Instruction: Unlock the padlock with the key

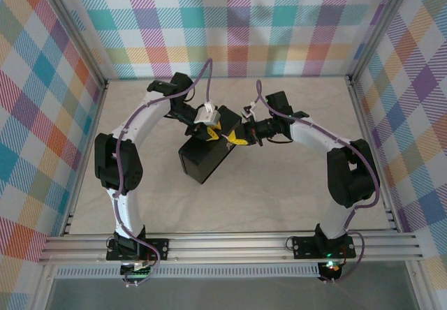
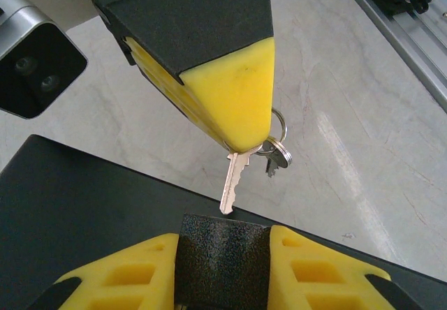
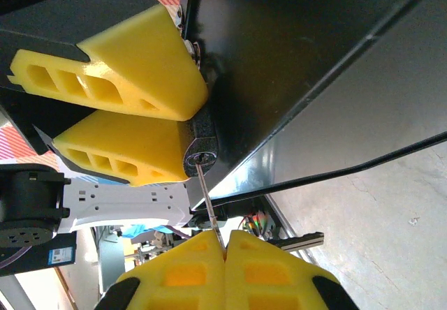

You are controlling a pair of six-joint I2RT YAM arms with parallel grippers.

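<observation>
Right gripper (image 3: 225, 244) pinches the key (image 3: 208, 209) between closed yellow fingertips, and its wrist view shows the blade's tip meeting the keyhole of the padlock (image 3: 201, 149). Left gripper (image 2: 223, 239) clamps the padlock's dark body at the edge of the black box (image 2: 84, 205); its wrist view adds a key ring (image 2: 278, 139) with a second small key (image 2: 274, 159) dangling over the table (image 2: 349, 114).

White arms (image 1: 134, 125), blk joints (image 1: 115, 162), purple cables (image 1: 205, 72), yellow fingers (image 3: 183, 276).
</observation>
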